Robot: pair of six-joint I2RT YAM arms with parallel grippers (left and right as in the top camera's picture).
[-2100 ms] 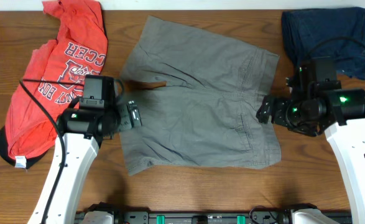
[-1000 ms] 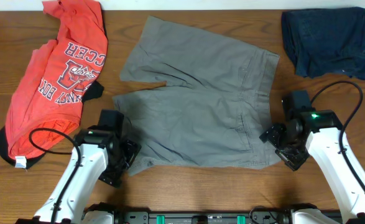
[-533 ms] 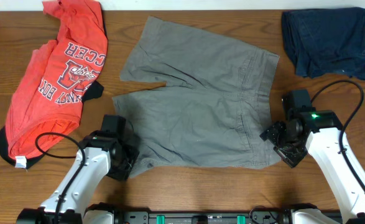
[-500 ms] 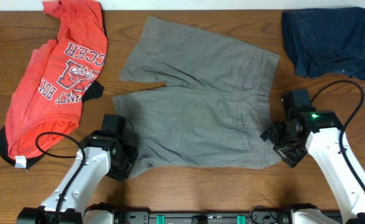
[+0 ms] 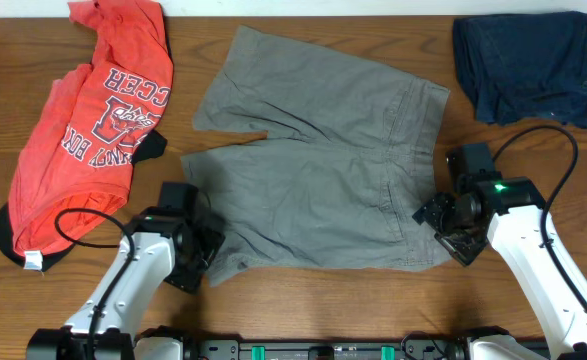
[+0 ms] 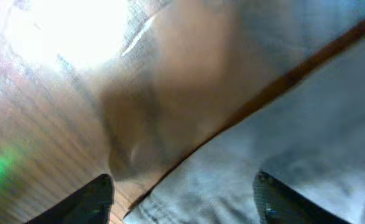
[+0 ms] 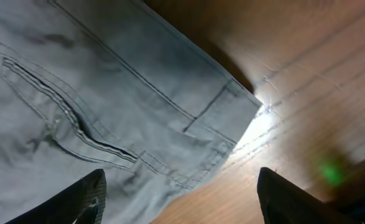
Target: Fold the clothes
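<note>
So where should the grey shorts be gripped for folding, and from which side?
Take the shorts at their two near corners: the hem corner by the left gripper and the waistband corner by the right gripper. The cloth lies flat, so I would come low from the near edge.

On the brown wooden table (image 5: 303,305), the grey-olive cotton shorts (image 5: 318,160) lie in the middle, waistband to the right. The red-orange lettered T-shirt (image 5: 93,110) lies to their left, and the dark navy garment (image 5: 523,65) lies at the far right. The left tool (image 5: 205,262) is at the shorts' near-left corner, the right tool (image 5: 435,215) at their near-right corner.
</note>
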